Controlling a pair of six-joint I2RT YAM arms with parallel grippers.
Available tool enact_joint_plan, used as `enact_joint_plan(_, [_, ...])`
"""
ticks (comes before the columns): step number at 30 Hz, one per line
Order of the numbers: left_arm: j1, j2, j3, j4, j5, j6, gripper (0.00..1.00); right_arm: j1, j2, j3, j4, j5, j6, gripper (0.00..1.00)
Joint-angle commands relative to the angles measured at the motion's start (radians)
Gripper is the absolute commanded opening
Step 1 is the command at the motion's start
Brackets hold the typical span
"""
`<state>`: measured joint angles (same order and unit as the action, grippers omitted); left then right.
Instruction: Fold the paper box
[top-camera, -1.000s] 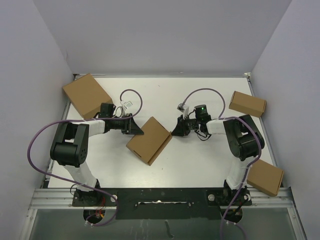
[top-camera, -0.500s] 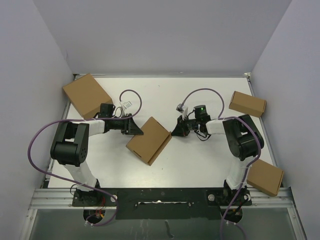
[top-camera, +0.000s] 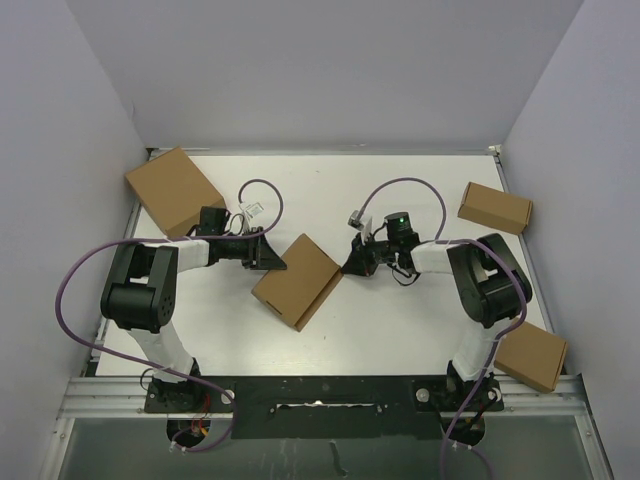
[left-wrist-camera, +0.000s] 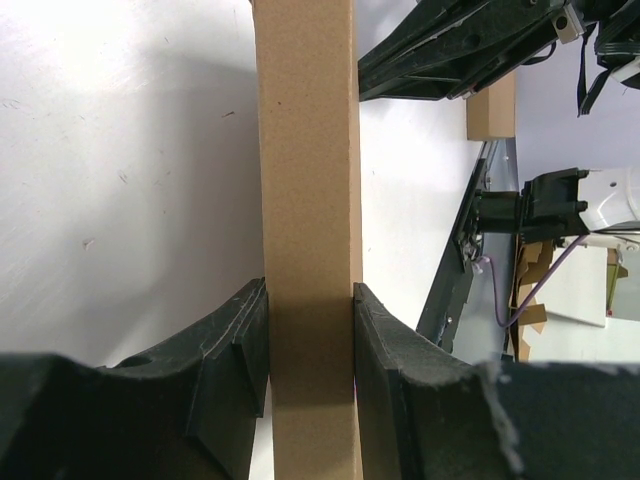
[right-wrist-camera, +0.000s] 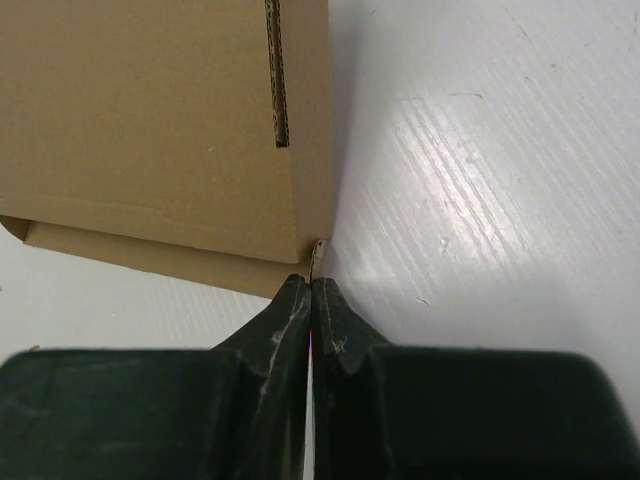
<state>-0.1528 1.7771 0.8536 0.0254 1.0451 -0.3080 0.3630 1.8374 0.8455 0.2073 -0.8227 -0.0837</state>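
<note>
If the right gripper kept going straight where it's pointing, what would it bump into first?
The paper box. The right gripper is shut, with its tips right at the box's near corner. Whether they already touch it is hard to tell.

Centre of surface (top-camera: 400, 320): paper box (top-camera: 298, 281), left pincer (top-camera: 277, 262) on its left edge, right pincer (top-camera: 347, 268) at its right corner. Around it: far-left box (top-camera: 172, 188), far-right box (top-camera: 494, 208), near-right box (top-camera: 530, 356).
</note>
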Motion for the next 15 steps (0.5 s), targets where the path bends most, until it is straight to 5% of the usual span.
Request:
enact_joint_plan(1, [0.019, 0.029, 0.013, 0.037, -0.055, 0.029, 0.12, 0.014, -0.052, -0.006, -0.002, 0.001, -0.039, 0.00])
enact_joint_plan(15, [0.043, 0.037, -0.010, 0.084, -0.033, -0.014, 0.12, 0.009, -0.029, 0.007, -0.024, 0.018, -0.028, 0.00])
